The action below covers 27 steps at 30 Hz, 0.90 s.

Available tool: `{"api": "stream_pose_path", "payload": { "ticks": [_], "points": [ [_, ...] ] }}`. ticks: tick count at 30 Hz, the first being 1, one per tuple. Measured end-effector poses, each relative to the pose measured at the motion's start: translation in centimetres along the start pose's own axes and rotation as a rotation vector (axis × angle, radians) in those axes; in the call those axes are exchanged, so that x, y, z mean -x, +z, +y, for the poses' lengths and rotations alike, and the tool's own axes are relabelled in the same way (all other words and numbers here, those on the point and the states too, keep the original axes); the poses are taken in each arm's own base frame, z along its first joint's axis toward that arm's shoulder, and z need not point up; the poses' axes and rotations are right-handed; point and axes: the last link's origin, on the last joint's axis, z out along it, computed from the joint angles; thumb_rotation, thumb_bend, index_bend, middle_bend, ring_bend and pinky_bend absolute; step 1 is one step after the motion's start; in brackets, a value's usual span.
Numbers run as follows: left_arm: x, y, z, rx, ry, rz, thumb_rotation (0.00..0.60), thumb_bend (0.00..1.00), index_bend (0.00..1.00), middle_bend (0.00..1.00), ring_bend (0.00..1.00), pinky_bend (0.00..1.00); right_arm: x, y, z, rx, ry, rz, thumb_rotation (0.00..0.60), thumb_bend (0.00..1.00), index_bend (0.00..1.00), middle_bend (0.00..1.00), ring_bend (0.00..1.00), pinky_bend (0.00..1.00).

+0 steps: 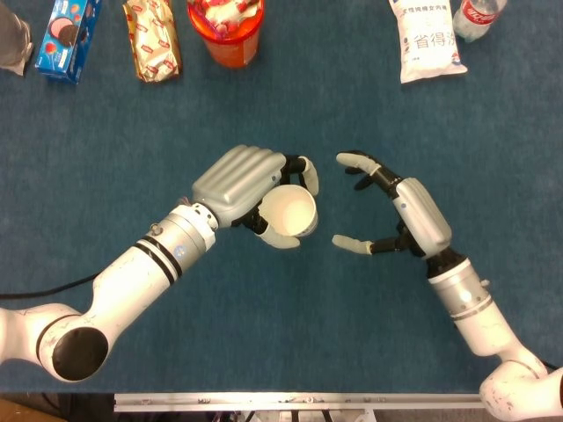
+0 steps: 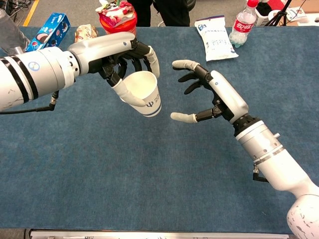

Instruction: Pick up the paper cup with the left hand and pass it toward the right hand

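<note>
My left hand [image 1: 249, 182] [image 2: 115, 54] grips a white paper cup [image 1: 291, 213] [image 2: 148, 94] with a small blue logo, holding it above the blue table, its mouth tilted toward me. The thumb lies across the cup's near side and the fingers wrap its far side. My right hand [image 1: 398, 211] [image 2: 212, 97] is open just to the right of the cup, fingers spread and curved toward it, thumb low. A narrow gap separates its fingertips from the cup; nothing is in it.
Along the table's far edge lie a blue biscuit box [image 1: 67, 35], a snack wrapper [image 1: 152, 40], an orange tub [image 1: 227, 28], a white snack bag [image 1: 426, 37] and a plastic bottle [image 1: 476, 18]. The blue table cloth [image 1: 290, 334] spreads below both arms.
</note>
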Motion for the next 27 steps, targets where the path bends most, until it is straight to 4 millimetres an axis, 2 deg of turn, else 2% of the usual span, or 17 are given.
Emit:
{"api": "stream_pose_path", "payload": {
  "ticks": [27],
  "points": [
    [1.0,1.0,1.6,0.062,-0.011,-0.014,0.600,0.00,0.41,0.39,0.43,0.70,1.9,0.8,-0.4,-0.003,0.075,0.013,0.600,0.00,0.19,0.26,0.27,0.39]
  ]
}}
